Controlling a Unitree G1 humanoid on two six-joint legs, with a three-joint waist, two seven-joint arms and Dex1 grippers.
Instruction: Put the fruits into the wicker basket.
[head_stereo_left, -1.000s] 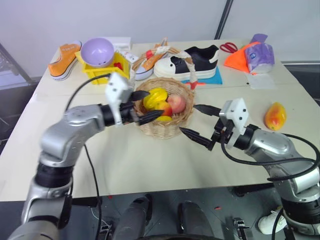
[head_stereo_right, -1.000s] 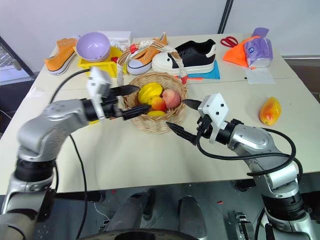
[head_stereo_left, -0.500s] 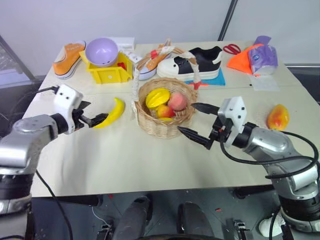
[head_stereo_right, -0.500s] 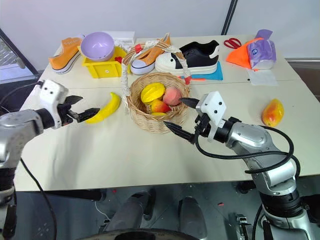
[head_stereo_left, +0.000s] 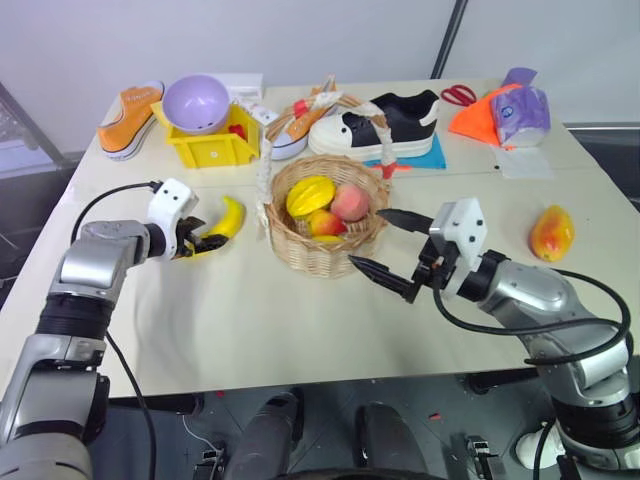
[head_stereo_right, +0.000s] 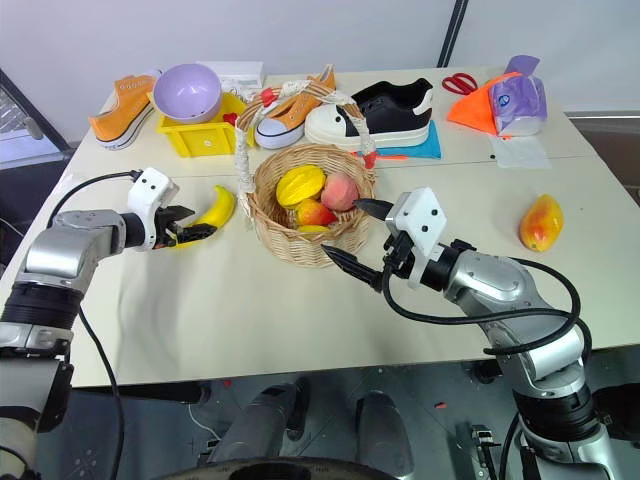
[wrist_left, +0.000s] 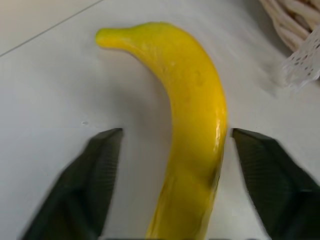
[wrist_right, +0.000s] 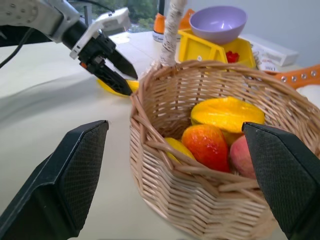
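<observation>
In wicker basket (head_stereo_left: 318, 248): four fruits; left pincer (head_stereo_left: 205, 240) straddles banana (head_stereo_left: 226, 220), right pincer (head_stereo_left: 385, 248) wide.

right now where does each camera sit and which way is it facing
Left and right eye: on the head, looking down over the table and both arms.
Left wrist: along the left gripper, its fingers straddling the banana.
Right wrist: along the open right gripper at the wicker basket.
Shared: both wrist views show basket and banana.

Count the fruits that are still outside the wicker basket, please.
2: the banana lies left of the wicker basket, between the left gripper's fingers; the mango lies far right.
</observation>
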